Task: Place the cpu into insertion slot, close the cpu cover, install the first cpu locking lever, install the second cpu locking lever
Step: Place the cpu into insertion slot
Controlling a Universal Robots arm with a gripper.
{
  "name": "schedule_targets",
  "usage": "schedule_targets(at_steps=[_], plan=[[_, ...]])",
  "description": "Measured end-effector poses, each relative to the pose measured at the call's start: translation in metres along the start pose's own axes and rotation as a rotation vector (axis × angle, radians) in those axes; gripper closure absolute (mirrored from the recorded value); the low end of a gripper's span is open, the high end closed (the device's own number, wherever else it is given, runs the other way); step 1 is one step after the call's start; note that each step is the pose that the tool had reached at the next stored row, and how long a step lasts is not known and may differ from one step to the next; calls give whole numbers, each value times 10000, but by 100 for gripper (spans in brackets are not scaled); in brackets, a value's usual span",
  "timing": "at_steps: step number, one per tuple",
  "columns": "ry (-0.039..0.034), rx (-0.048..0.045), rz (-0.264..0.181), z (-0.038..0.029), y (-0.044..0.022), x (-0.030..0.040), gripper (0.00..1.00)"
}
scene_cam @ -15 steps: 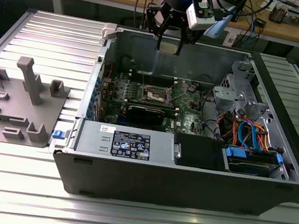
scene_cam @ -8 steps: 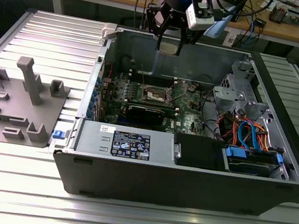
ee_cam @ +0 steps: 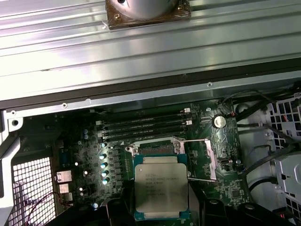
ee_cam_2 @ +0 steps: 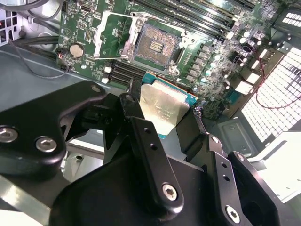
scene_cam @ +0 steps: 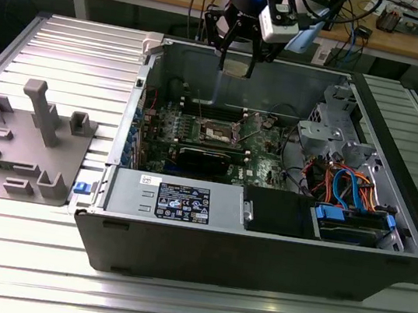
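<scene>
Cables (scene_cam: 346, 185) in blue and orange crowd the drive cage (scene_cam: 332, 120) at the exterior view's right of the open computer case (scene_cam: 255, 266). A labelled power supply (scene_cam: 179, 199) fills the near side, and a grey fixture block (scene_cam: 22, 144) sits on the ribbed table (scene_cam: 170, 308) at the exterior view's left.

The gripper (scene_cam: 236, 68) hangs near the case's far wall, well above the green motherboard (scene_cam: 262, 145). Its 2 fingers (ee_cam_2: 141, 127) are drawn in onto the cpu (ee_cam_2: 162, 106), pinching 2 opposite edges. The chip is off the board and apart from the insertion slot (ee_cam_2: 155, 44), whose contact field lies bare.

The cpu cover (ee_cam_2: 107, 33) is swung open just beside the slot. Long black memory slots (ee_cam: 141, 127) run along another side, with a coin cell (ee_cam_2: 76, 48) nearby.

The chip's metal top faces both wrist cameras. It is nearly square, so no long axis stands out, and in the first wrist view its edges run in line with the slot's rim.
</scene>
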State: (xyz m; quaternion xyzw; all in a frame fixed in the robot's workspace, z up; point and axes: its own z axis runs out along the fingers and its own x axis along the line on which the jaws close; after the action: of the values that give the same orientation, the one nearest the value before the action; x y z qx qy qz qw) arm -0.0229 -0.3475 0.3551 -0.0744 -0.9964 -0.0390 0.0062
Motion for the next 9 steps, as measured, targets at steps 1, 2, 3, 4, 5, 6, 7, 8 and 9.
schedule_targets(at_steps=[1,2,3,4,5,6,7,8,9], plan=[[-5,-1,68,3,0,0,46],[-18,4,212,8,-1,0,46],[-32,24,356,12,-1,0,46],[-38,28,418,14,-1,0,46],[-39,29,424,15,-1,0,46],[-39,29,433,15,-1,0,46],[-40,31,443,15,-1,0,46],[-41,33,452,15,-1,0,46],[-43,36,465,16,-1,0,46]])
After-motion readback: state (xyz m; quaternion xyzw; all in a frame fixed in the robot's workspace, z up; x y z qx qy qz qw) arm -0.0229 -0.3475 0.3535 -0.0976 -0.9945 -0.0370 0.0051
